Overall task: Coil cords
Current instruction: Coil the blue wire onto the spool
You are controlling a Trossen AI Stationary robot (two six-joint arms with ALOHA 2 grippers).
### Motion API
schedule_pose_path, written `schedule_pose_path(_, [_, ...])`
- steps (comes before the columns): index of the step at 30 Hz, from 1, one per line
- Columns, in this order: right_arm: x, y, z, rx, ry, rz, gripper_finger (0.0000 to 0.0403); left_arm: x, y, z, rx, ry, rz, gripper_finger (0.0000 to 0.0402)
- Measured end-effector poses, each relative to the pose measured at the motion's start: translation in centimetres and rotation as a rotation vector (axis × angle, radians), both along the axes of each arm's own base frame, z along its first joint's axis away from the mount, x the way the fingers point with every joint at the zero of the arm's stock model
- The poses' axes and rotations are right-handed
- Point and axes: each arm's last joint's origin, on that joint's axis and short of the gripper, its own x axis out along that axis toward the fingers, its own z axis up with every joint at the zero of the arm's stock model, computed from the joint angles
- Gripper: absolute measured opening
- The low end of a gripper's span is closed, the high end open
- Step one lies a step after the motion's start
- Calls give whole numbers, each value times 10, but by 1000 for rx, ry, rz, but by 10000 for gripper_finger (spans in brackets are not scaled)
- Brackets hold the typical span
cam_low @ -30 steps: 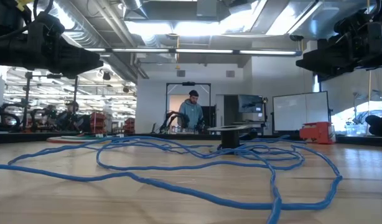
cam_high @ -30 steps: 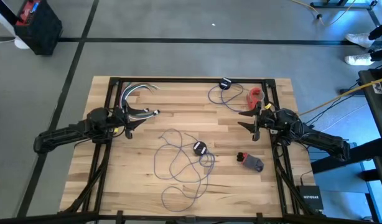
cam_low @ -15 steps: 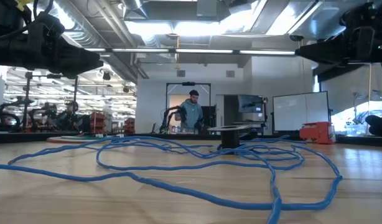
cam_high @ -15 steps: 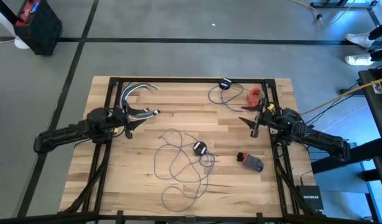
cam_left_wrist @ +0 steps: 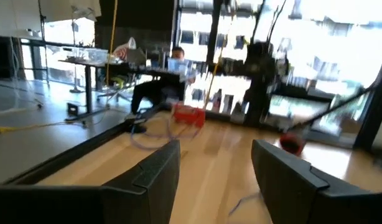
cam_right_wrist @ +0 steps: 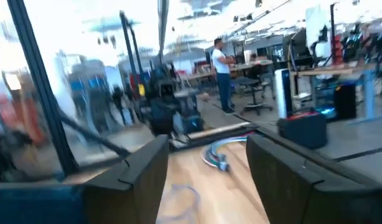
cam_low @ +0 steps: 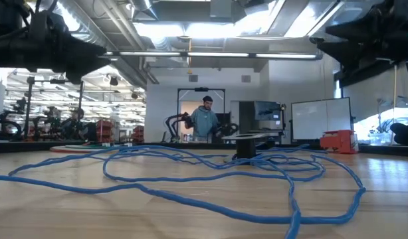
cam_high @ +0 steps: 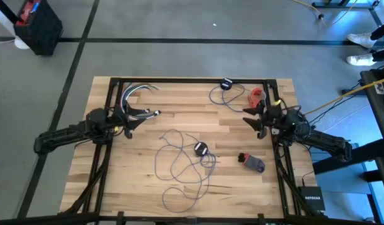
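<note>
A thin bluish-grey cord (cam_high: 179, 167) lies in loose loops on the middle of the wooden table, with a round black disc (cam_high: 201, 149) among them. In the low view the cord (cam_low: 191, 166) runs across the foreground. A second looped cord (cam_high: 218, 97) with a disc (cam_high: 227, 84) lies at the far edge. My left gripper (cam_high: 143, 121) hovers open over the left side, pointing level toward the right; its fingers (cam_left_wrist: 158, 168) have nothing between them. My right gripper (cam_high: 251, 122) hovers open over the right side, pointing toward the left, also with nothing between its fingers (cam_right_wrist: 141, 168).
A bundle of pale curved cables (cam_high: 137, 91) lies at the far left, just beyond my left gripper. A red object (cam_high: 257, 95) sits at the far right, and a red-and-grey object (cam_high: 251, 162) at the near right. A black frame (cam_high: 192, 80) borders the table. A person (cam_low: 205, 119) stands far behind.
Both grippers have rolled about their own pointing line while the left stayed nearly in place and the right rose a little. My right gripper has also tipped its fingers slightly upward. Both stay open. The cords have not moved.
</note>
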Motion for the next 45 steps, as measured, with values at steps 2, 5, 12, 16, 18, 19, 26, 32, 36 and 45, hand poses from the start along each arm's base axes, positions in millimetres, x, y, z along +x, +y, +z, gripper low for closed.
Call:
schedule_pose_path(2, [0,0,0,69,-14,16,221,0,0,3,-45,-48,-6,192])
schedule_pose_path(5, [0,0,0,104,-17,22,221,-1,0,8,-85,-112,-14,192])
schedule_pose_path(12, [0,-5,-3,131,2,-146,221,-2,-1,13,-91,-166,-21,192])
schedule_pose_path(16, [0,-4,-3,150,0,-114,221,-2,0,14,-107,-180,-8,192])
schedule_pose_path(18, [-1,-3,1,130,-37,-63,221,-3,0,19,-120,-232,-13,192])
schedule_pose_path(19, [-1,-1,4,115,-58,-26,221,-4,-1,22,-111,-266,-18,192])
schedule_pose_path(26, [12,-2,24,54,27,88,221,2,-4,34,-84,-360,-59,192])
schedule_pose_path(32, [41,-9,56,18,157,168,221,22,-6,50,-38,-302,-94,192])
schedule_pose_path(36, [63,-14,70,54,268,247,220,49,-8,58,-31,-152,-122,192])
schedule_pose_path(45, [87,-15,52,149,594,327,220,103,-9,54,-32,104,-153,192])
